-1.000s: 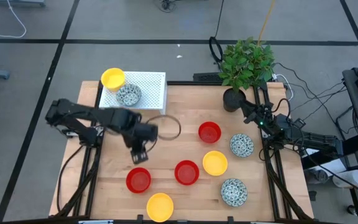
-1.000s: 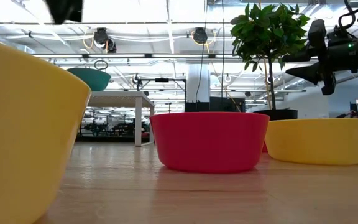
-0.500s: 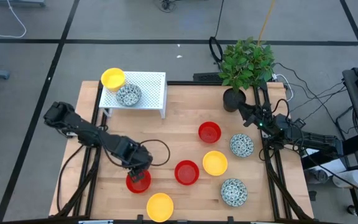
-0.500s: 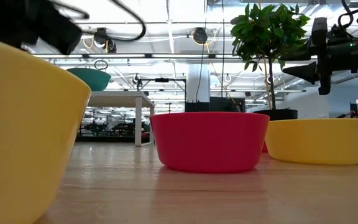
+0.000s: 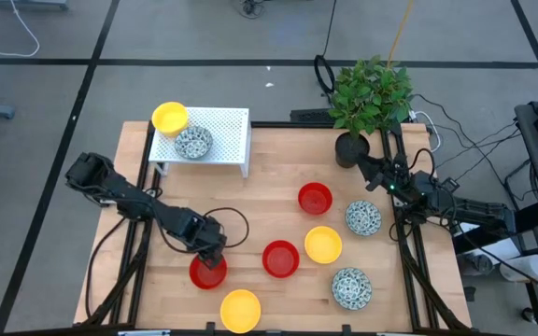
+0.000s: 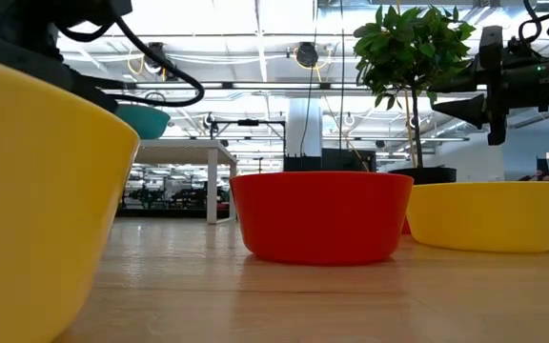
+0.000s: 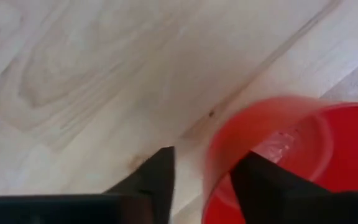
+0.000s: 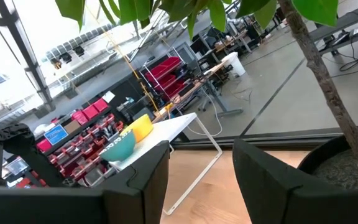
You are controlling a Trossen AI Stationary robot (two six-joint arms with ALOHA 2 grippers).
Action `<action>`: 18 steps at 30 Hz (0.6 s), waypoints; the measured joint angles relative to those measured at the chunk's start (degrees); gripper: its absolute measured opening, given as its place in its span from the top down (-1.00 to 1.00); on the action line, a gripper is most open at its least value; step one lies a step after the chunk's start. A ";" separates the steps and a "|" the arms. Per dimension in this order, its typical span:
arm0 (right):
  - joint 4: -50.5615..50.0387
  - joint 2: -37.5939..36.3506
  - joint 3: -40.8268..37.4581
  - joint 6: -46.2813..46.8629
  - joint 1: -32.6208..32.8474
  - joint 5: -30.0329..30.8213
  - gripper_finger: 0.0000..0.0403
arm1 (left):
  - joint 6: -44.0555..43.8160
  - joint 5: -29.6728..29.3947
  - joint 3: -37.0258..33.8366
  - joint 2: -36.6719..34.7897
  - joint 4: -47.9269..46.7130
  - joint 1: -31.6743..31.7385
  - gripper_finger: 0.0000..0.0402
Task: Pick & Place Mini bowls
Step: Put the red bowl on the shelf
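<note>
**Left end effector straddles the rim of a red bowl**

On the light wooden desk (image 5: pixel 278 177), the left end effector (image 7: pixel 201 180) is down at the leftmost small red round bowl (image 5: pixel 207 271), its dark fingers (image 7: pixel 157 177) spread, one outside the rim and one inside. The white perforated rack carries a yellow bowl (image 5: pixel 169 117) and a speckled white bowl (image 5: pixel 193 142). The right end effector (image 5: pixel 361 168) hovers beside the black plant pot (image 5: pixel 347 149), fingers spread, holding nothing.

Grey tiled floor (image 5: pixel 204 37), ceiling lights (image 6: pixel 255 19), red bins (image 8: pixel 166 71)
</note>
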 joint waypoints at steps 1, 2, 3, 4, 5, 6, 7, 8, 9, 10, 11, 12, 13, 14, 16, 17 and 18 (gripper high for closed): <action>0.02 0.00 0.00 -0.06 0.00 -0.02 0.18 | 0.51 -0.03 0.00 0.00 0.32 0.00 0.42; 0.00 0.00 0.00 -0.09 0.00 -0.02 0.18 | 1.00 -0.07 0.00 0.00 0.74 0.00 0.54; 0.00 0.00 -0.01 -0.07 0.00 -0.01 0.18 | 1.43 -0.08 0.00 0.00 1.18 0.00 0.66; 0.01 0.00 0.00 0.01 0.00 -0.01 0.18 | 1.92 -0.04 0.00 0.00 1.73 0.04 0.79; 0.01 0.00 0.00 0.02 0.00 -0.01 0.18 | 2.06 0.03 0.00 0.00 2.44 0.17 0.89; -0.01 0.00 -0.01 0.02 0.00 -0.02 0.18 | 2.09 0.19 0.00 0.00 3.41 0.32 0.94; 0.00 0.00 0.00 0.04 0.00 -0.02 0.18 | 2.13 0.45 0.02 0.00 4.47 0.52 0.94; 0.00 0.00 0.00 0.04 0.00 -0.02 0.18 | 2.30 0.41 0.09 0.00 5.33 0.65 0.94; 0.00 0.00 0.00 0.04 0.00 -0.02 0.18 | 2.44 0.38 0.26 0.00 6.25 0.93 0.93; 0.00 0.00 0.00 0.04 0.00 -0.02 0.18 | 2.72 0.41 0.75 0.00 6.69 1.26 0.94; 0.00 0.00 0.00 0.04 0.00 -0.02 0.18 | 3.16 0.39 1.38 0.00 6.70 1.60 0.95; 0.00 0.00 -0.01 0.04 0.00 -0.02 0.18 | 3.84 0.43 2.11 0.00 6.53 2.14 0.96; 0.00 0.00 -0.01 0.04 0.00 -0.02 0.18 | 4.63 0.43 2.98 0.00 6.15 2.73 0.97; -0.04 0.00 0.00 0.04 0.00 -0.02 0.18 | 5.88 0.39 3.94 0.00 5.57 3.50 0.97; -0.05 0.00 0.00 0.04 0.00 -0.02 0.18 | 9.09 -0.38 6.50 0.00 3.95 5.25 0.95; -0.14 0.00 0.00 0.06 0.00 -0.02 0.18 | 11.17 -1.09 8.05 0.00 3.27 6.28 0.94; -0.27 0.00 0.00 0.06 0.00 -0.02 0.18 | 13.40 -1.36 9.58 0.00 2.45 7.44 0.94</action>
